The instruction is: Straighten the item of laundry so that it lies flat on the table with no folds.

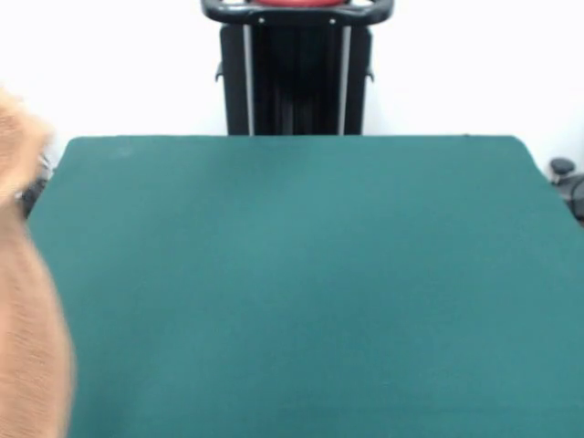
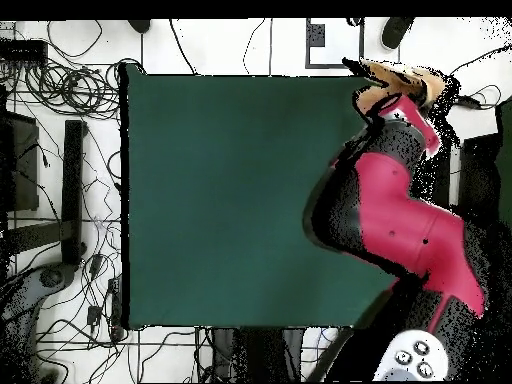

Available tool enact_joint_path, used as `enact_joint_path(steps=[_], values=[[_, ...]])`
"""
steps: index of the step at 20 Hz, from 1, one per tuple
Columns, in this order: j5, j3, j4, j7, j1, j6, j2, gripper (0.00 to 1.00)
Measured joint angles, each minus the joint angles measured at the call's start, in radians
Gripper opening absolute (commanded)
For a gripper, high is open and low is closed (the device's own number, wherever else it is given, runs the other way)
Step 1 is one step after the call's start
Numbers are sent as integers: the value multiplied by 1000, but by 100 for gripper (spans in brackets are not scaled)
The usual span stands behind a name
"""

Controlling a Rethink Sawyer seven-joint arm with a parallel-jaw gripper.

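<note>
The item of laundry (image 1: 32,301), an orange-tan terry towel, hangs blurred at the left edge of the front view, lifted off the table (image 1: 292,274). From above, the towel (image 2: 395,78) is bunched at the tip of the red and black arm, over the far right corner of the green table (image 2: 230,200). My gripper (image 2: 408,102) sits at that arm tip, mostly covered by the cloth and holding it up. The towel's band and label do not show.
The red arm (image 2: 400,220) reaches over the table's right side in the overhead view. Tangled cables (image 2: 70,80) and black stands (image 2: 72,190) lie on the floor past the left edge. A white controller (image 2: 415,358) lies near the base.
</note>
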Motion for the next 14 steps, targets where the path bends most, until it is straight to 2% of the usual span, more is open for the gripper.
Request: enact_joint_path(steps=[3,6,10,14], values=[[35,-2,22,0,-2,-112,27,0],[60,-5,37,0,-19,-163,45,0],[181,-50,85,0,-10,-213,87,0],[385,-112,179,0,46,-269,146,0]])
